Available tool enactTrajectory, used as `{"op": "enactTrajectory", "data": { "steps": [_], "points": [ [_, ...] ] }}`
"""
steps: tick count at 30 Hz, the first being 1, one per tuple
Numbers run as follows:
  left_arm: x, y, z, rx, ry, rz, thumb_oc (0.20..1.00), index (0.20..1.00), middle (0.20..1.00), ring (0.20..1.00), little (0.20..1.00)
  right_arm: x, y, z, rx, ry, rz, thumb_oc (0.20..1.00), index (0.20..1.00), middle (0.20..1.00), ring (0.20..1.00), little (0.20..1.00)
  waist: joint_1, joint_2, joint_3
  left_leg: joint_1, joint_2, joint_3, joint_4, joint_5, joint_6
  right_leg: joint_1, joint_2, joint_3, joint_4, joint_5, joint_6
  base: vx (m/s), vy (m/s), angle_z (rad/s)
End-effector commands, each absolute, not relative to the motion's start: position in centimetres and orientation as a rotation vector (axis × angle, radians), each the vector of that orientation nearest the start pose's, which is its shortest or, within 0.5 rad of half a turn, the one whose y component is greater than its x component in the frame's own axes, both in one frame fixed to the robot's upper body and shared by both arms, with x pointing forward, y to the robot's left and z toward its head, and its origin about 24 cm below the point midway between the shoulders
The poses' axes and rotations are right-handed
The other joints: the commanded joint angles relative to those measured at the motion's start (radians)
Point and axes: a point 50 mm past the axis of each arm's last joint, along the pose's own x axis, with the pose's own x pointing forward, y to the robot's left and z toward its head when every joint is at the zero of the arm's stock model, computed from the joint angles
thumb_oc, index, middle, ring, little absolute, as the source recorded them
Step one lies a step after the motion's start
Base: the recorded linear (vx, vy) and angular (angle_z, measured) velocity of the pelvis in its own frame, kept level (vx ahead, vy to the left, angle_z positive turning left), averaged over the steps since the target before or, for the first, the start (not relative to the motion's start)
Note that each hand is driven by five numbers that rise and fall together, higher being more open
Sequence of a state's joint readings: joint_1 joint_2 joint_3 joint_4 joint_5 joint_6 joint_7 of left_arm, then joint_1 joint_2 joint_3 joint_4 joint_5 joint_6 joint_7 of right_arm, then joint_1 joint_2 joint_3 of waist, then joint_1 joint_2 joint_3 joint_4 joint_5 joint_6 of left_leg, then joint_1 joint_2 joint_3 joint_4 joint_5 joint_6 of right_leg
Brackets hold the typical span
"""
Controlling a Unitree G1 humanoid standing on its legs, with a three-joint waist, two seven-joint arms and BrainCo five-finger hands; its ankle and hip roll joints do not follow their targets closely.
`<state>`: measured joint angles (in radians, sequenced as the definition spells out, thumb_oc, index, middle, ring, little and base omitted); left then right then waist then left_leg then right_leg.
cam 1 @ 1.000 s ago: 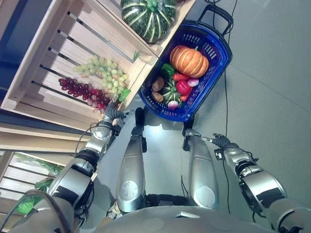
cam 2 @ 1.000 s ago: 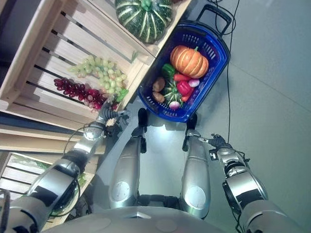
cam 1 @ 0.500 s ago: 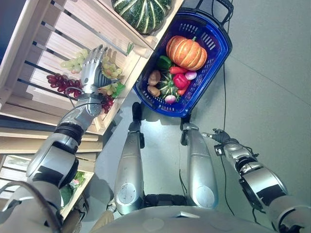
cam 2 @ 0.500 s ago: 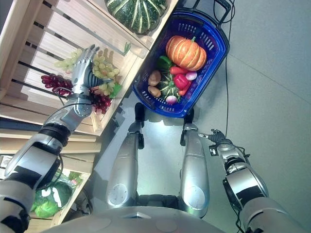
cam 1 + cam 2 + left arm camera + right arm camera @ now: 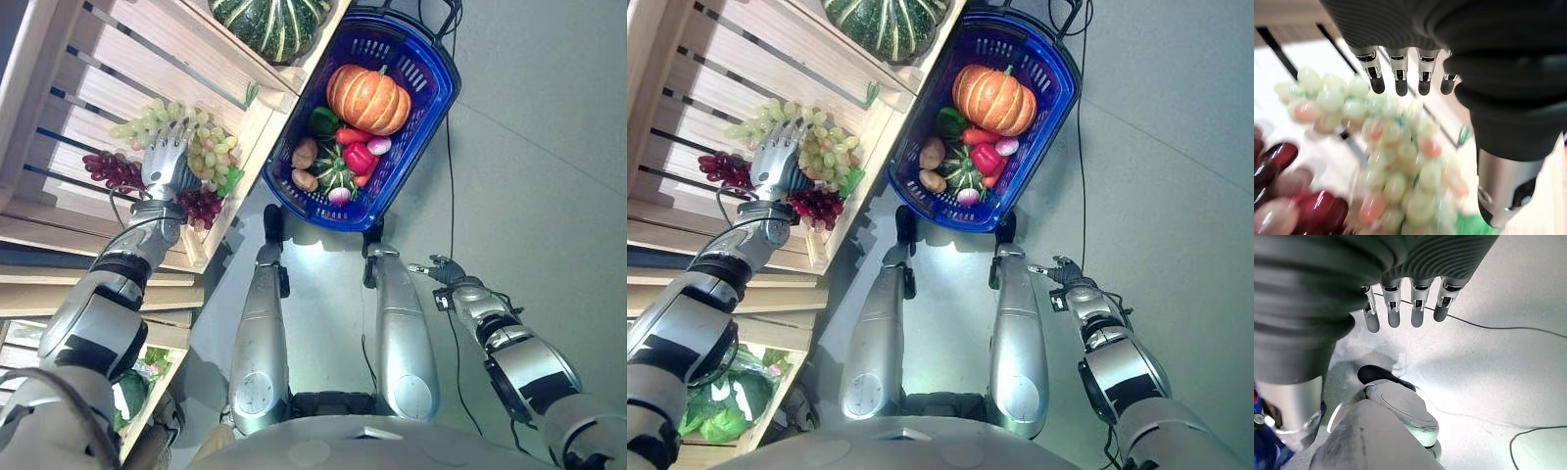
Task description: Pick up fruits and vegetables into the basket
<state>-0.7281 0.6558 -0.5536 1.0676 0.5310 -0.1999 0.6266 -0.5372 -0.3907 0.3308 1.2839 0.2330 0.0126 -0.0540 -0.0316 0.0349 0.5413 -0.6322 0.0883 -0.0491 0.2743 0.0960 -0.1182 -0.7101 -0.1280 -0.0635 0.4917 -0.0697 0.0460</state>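
Observation:
My left hand (image 5: 165, 166) hovers open over the grapes in the slatted wooden crate (image 5: 59, 117), its fingers (image 5: 1400, 73) straight above the green grape bunch (image 5: 1400, 166). That green bunch (image 5: 201, 137) lies partly under the hand, with red grapes (image 5: 108, 168) beside it and below the wrist. The blue basket (image 5: 443, 93) stands on the floor right of the crate. It holds an orange pumpkin (image 5: 367, 98), a red pepper (image 5: 358, 157), a green pepper (image 5: 323, 120), potatoes (image 5: 305, 154) and a small striped squash (image 5: 333, 176). My right hand (image 5: 446, 274) hangs open low by the floor.
A large green striped pumpkin (image 5: 269, 20) sits in the crate compartment above the grapes, close to the basket's rim. Leafy greens (image 5: 715, 416) lie on a lower shelf at the left. Grey floor (image 5: 549, 176) stretches right of the basket.
My left hand has moved from the crate's front edge onto the grapes, then drawn back a little over them. The view has shifted slightly. The right hand has stayed put.

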Motion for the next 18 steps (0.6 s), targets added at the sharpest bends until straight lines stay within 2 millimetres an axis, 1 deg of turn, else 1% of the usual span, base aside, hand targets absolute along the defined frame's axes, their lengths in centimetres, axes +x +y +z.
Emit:
{"op": "enactTrajectory", "data": {
  "steps": [1,3,6,13,14,18],
  "points": [
    [33.5,29.5,7.2,1.492,-0.125,0.352,1.000,1.000,1.000,1.000,1.000,26.5,-28.4,-6.0,-0.439,0.802,-0.166,1.000,1.000,1.000,1.000,1.000,0.016,0.000,-0.021,-0.035,-0.054,0.045,0.112,-0.088,0.071,0.050,0.029,-0.045,-0.019,-0.011,-0.032,0.00,0.000,0.00],
    [33.1,29.7,6.9,1.529,-0.147,0.384,1.000,1.000,1.000,1.000,1.000,26.5,-28.6,-6.0,-0.445,0.803,-0.163,1.000,1.000,1.000,1.000,1.000,0.017,0.001,-0.021,-0.038,-0.053,0.046,0.111,-0.086,0.069,0.047,0.030,-0.044,-0.020,-0.012,-0.034,0.00,0.000,0.00],
    [33.0,29.9,7.4,1.577,-0.181,0.436,1.000,1.000,1.000,1.000,1.000,26.6,-28.7,-5.9,-0.449,0.802,-0.162,1.000,1.000,1.000,1.000,1.000,0.018,0.001,-0.021,-0.043,-0.051,0.046,0.107,-0.083,0.068,0.042,0.031,-0.045,-0.019,-0.013,-0.035,0.00,0.000,0.00],
    [34.6,30.1,10.7,1.689,-0.263,0.504,1.000,1.000,1.000,1.000,1.000,27.3,-28.1,-5.5,-0.454,0.787,-0.146,1.000,1.000,1.000,1.000,1.000,0.010,-0.012,-0.021,-0.053,-0.046,0.045,0.099,-0.075,0.066,0.034,0.040,-0.045,-0.019,-0.014,-0.036,0.00,0.000,0.00],
    [35.0,30.2,11.6,1.707,-0.277,0.515,1.000,1.000,1.000,1.000,1.000,27.5,-27.9,-5.5,-0.457,0.785,-0.143,1.000,1.000,1.000,1.000,1.000,0.007,-0.014,-0.021,-0.054,-0.045,0.047,0.096,-0.073,0.064,0.033,0.042,-0.044,-0.021,-0.014,-0.036,0.00,0.000,0.00],
    [35.5,30.5,13.5,1.734,-0.325,0.550,1.000,1.000,1.000,1.000,1.000,27.7,-27.9,-5.3,-0.467,0.786,-0.137,1.000,1.000,1.000,1.000,1.000,0.001,-0.016,-0.021,-0.058,-0.041,0.048,0.096,-0.070,0.063,0.027,0.045,-0.044,-0.015,-0.016,-0.037,0.00,0.000,0.00]
  ]
}}
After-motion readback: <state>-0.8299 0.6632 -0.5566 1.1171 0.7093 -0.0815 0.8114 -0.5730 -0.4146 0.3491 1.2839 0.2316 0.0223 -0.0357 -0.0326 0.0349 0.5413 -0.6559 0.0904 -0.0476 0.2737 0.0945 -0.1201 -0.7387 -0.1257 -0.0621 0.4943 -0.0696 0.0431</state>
